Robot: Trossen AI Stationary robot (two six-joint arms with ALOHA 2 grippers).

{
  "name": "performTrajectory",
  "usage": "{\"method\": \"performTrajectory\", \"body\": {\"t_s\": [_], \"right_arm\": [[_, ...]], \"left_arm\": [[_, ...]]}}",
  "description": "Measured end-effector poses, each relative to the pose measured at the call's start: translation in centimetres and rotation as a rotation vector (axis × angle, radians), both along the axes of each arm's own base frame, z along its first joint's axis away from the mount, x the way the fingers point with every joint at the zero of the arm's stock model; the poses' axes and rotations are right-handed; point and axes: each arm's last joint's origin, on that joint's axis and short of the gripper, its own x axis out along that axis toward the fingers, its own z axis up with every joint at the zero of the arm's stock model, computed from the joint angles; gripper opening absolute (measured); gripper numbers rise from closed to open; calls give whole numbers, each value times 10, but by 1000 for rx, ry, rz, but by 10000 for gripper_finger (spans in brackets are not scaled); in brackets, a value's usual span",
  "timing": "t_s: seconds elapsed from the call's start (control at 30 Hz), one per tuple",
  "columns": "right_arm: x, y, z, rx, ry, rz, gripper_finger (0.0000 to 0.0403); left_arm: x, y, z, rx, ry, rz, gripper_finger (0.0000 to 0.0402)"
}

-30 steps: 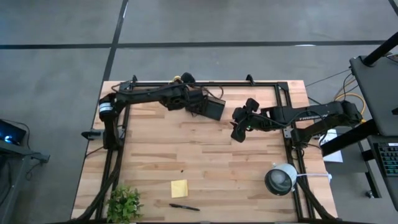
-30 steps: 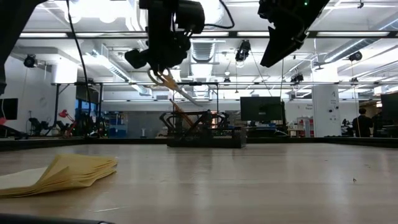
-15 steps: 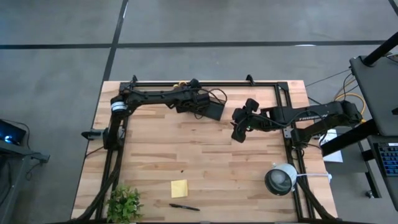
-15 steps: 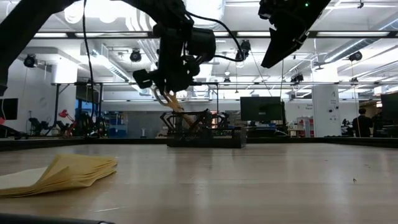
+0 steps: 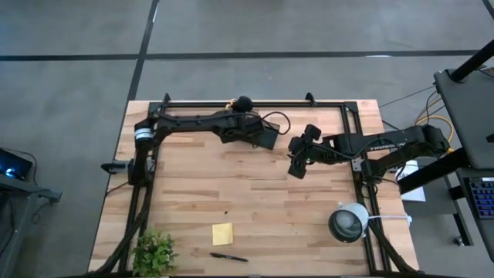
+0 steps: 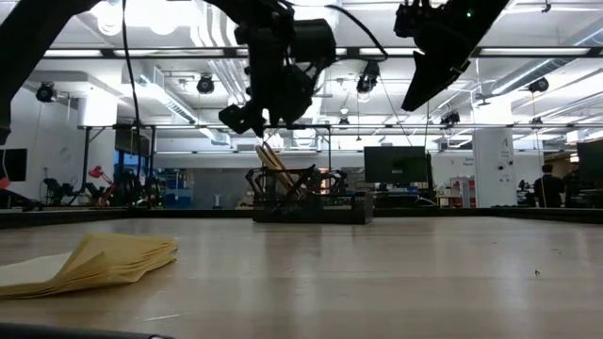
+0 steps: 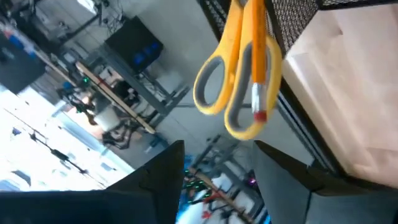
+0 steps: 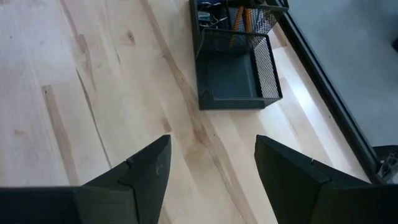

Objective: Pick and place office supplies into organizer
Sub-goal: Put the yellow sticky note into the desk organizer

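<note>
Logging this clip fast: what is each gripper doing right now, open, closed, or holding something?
Left gripper: open, holding nothing, just above the scissors and pencil standing in the organizer.
Right gripper: open, empty, above the table.

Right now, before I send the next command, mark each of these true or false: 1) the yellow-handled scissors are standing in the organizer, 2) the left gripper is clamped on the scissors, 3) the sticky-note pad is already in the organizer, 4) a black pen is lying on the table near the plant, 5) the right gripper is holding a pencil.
1) True. The yellow-handled scissors stand in the organizer, handles up, with an orange pencil beside them.
2) False. The left gripper is open and apart from the handles.
3) False. The sticky-note pad lies on the table.
4) True. The black pen lies near the plant.
5) False. The right gripper is open and empty.
</note>
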Motion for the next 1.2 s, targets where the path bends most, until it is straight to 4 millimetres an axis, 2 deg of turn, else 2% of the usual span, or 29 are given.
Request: {"method": "performTrajectory", "body": {"t_s": [0.1, 0.3, 0.43, 0.5, 0.6, 0.7, 0.83, 0.93, 1.0, 1.1, 1.2], "right_arm": [[0, 0, 0, -1, 0, 0, 219], [0, 0, -3, -16, 10, 10, 219], [-2, 0, -6, -20, 37, 39, 219], [-3, 1, -10, 25, 49, 69, 219], [-4, 4, -18, 115, 65, 126, 219], [-3, 5, -24, 148, 50, 125, 219], [0, 5, -29, 161, -20, 114, 219], [6, 6, -29, 176, -92, 144, 219], [9, 7, -27, 192, -145, 167, 219], [18, 9, -23, 230, -236, 206, 219], [30, 12, -26, 303, -296, 262, 219]], "left_arm": [[-4, -8, 9, 6, -59, 9, 176], [-5, -5, 12, 12, -77, 18, 178], [-18, -8, 28, 43, -296, 154, 178], [-29, -15, 36, -87, -456, 243, 178], [-43, -34, 40, -500, -629, 448, 177], [-52, -61, 44, -873, -694, 618, 177], [-66, -118, 44, -1011, -633, 523, 177], [-75, -162, 25, -1069, -518, 454, 177], [-80, -188, 11, -1144, -497, 484, 177], [-79, -224, -8, -1316, -539, 601, 177], [-75, -254, -20, -1473, -661, 683, 177]]}}
